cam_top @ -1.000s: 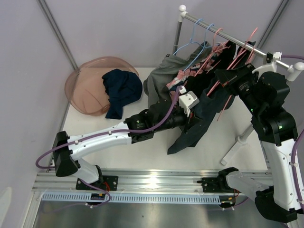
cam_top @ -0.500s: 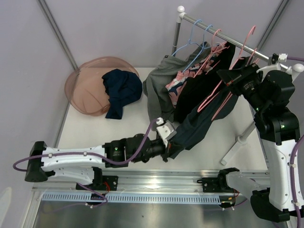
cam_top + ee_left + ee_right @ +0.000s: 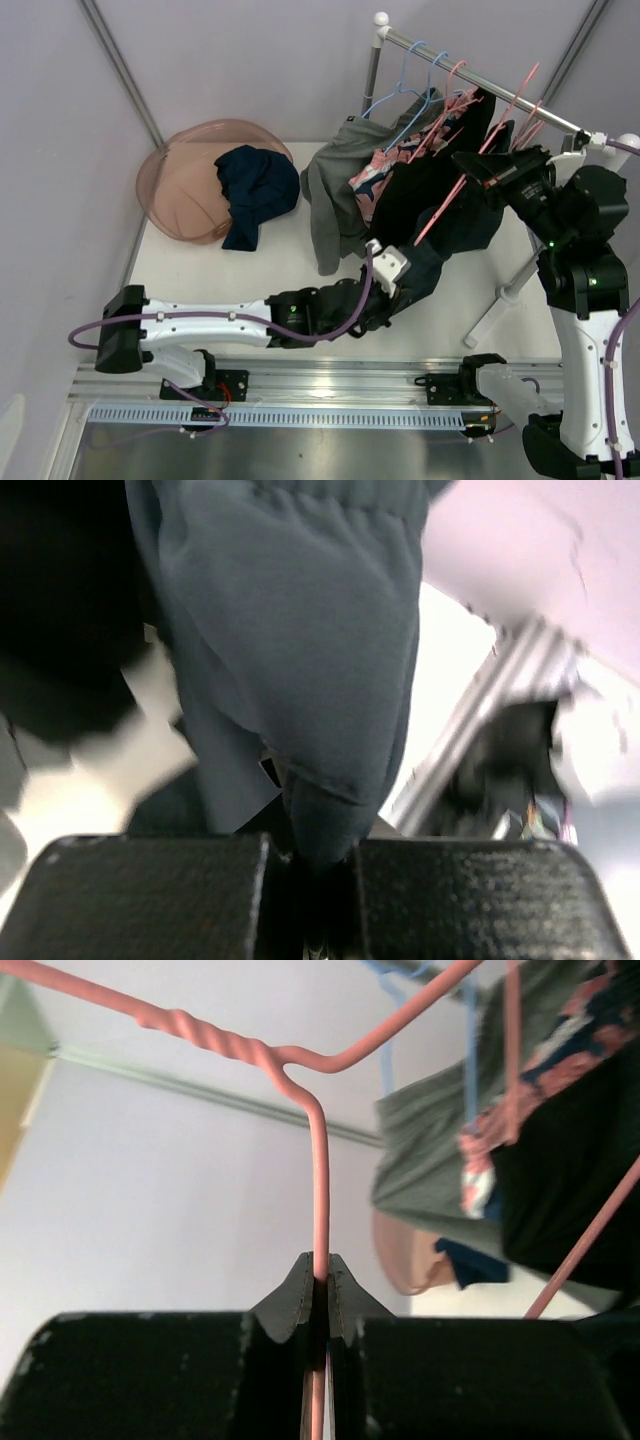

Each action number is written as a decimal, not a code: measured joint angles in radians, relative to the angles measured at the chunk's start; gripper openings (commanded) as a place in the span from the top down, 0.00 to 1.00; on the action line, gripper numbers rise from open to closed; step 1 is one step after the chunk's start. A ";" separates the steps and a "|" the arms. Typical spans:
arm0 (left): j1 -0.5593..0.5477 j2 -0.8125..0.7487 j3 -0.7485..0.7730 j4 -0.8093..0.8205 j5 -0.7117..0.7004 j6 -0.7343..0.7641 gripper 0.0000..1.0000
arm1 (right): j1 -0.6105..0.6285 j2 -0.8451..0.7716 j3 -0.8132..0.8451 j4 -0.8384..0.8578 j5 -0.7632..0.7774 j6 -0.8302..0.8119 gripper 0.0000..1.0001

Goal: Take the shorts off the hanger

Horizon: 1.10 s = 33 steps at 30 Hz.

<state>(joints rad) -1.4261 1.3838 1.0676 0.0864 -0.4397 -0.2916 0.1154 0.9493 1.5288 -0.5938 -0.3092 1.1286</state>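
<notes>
The black shorts [image 3: 445, 215] hang from a pink wire hanger [image 3: 452, 195] below the rail. My left gripper [image 3: 405, 283] is shut on their lower edge; in the left wrist view the dark cloth [image 3: 300, 660] runs down between the gripper's [image 3: 312, 852] pads. My right gripper [image 3: 472, 165] is shut on the pink hanger's shoulder, the wire pinched at the gripper's [image 3: 318, 1272] tips. Grey shorts [image 3: 335, 190] and pink printed shorts [image 3: 375, 172] hang beside them. Navy shorts [image 3: 255, 185] lie in the basin.
A pink translucent basin [image 3: 175, 190] sits at the back left. The metal clothes rail [image 3: 440, 52] carries blue and pink hangers [image 3: 410, 75]. The rack's white leg [image 3: 500, 300] slants across the table at the right. The walls stand close on both sides.
My left gripper pulled the black shorts' edge toward the near edge, then moved right and a little back. My right gripper shifted slightly with the hanger.
</notes>
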 measured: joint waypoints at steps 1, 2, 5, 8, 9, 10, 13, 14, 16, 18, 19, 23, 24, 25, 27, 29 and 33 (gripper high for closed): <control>0.013 0.025 0.040 0.001 -0.008 0.010 1.00 | -0.001 -0.016 -0.003 0.016 -0.020 0.029 1.00; 0.029 0.045 0.077 0.001 -0.016 0.020 1.00 | -0.002 -0.033 -0.005 0.031 -0.039 0.058 1.00; 0.095 0.082 0.167 0.010 -0.043 0.045 1.00 | -0.002 -0.081 -0.008 0.064 -0.093 0.140 1.00; 0.158 0.109 0.240 0.014 -0.068 0.068 1.00 | -0.002 -0.120 -0.009 0.108 -0.143 0.228 1.00; 0.179 0.117 0.262 0.014 -0.079 0.076 1.00 | -0.002 -0.130 -0.008 0.129 -0.160 0.254 1.00; 0.195 0.124 0.280 0.013 -0.085 0.083 1.00 | -0.002 -0.137 -0.008 0.144 -0.172 0.272 1.00; 0.217 0.126 0.296 0.001 -0.098 0.091 1.00 | -0.002 -0.141 0.000 0.165 -0.197 0.294 1.00; 0.217 0.125 0.296 -0.009 -0.100 0.091 1.00 | -0.002 -0.137 0.001 0.165 -0.198 0.293 1.00; 0.212 0.109 0.275 -0.021 -0.097 0.085 1.00 | -0.002 -0.129 -0.007 0.166 -0.197 0.283 1.00; 0.197 0.058 0.211 -0.039 -0.099 0.079 1.00 | -0.002 -0.122 -0.039 0.177 -0.198 0.267 1.00; 0.185 0.024 0.175 -0.054 -0.103 0.074 1.00 | -0.002 -0.118 -0.066 0.183 -0.197 0.258 1.00; 0.079 -0.139 0.047 -0.137 -0.140 0.054 1.00 | -0.005 -0.066 -0.175 0.193 -0.195 0.218 1.00; 0.047 -0.179 0.030 -0.162 -0.153 0.045 1.00 | -0.009 -0.040 -0.187 0.192 -0.191 0.203 1.00; 0.023 -0.208 0.018 -0.180 -0.162 0.037 1.00 | -0.012 -0.011 -0.192 0.192 -0.185 0.190 1.00; -0.032 -0.285 -0.023 -0.208 -0.187 0.004 1.00 | -0.029 0.053 -0.194 0.195 -0.177 0.163 1.00; -0.071 -0.371 -0.081 -0.233 -0.213 -0.034 1.00 | -0.052 0.095 -0.194 0.198 -0.181 0.137 1.00; -0.130 -0.494 -0.189 -0.285 -0.262 -0.108 1.00 | -0.124 0.120 -0.193 0.216 -0.204 0.105 1.00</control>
<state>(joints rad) -1.5562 0.8894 0.8783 -0.1986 -0.7013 -0.3992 -0.0090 1.0691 1.3357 -0.3782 -0.5129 1.2339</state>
